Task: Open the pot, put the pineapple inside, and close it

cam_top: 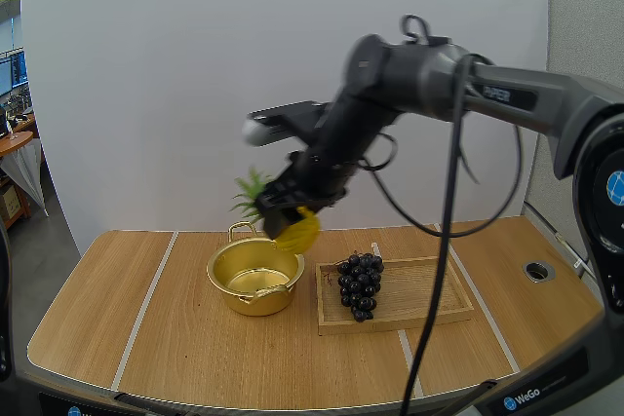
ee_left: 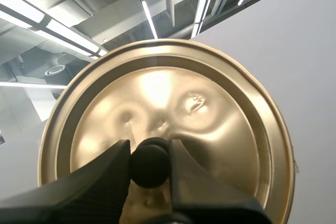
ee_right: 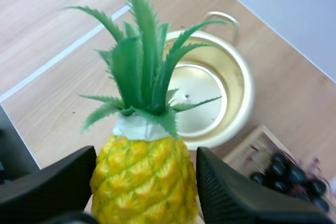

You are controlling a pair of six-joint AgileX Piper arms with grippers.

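The open gold pot [cam_top: 253, 280] [ee_right: 210, 98] stands on the table, empty inside. My right gripper [cam_top: 291, 211] [ee_right: 144, 182] hangs just above the pot's right rim, shut on a yellow pineapple [cam_top: 297, 231] [ee_right: 140, 174] whose green leaves [cam_top: 252, 192] [ee_right: 142, 72] point over the pot. My left gripper [ee_left: 149, 163] is shut on the black knob [ee_left: 149, 162] of the gold lid [ee_left: 168, 124], held up away from the table with its top face turned to the camera.
A wooden tray [cam_top: 429, 289] lies right of the pot with a bunch of dark grapes [cam_top: 360, 284] [ee_right: 289, 174] at its left end. A round hole [cam_top: 538, 270] sits in the table at the far right.
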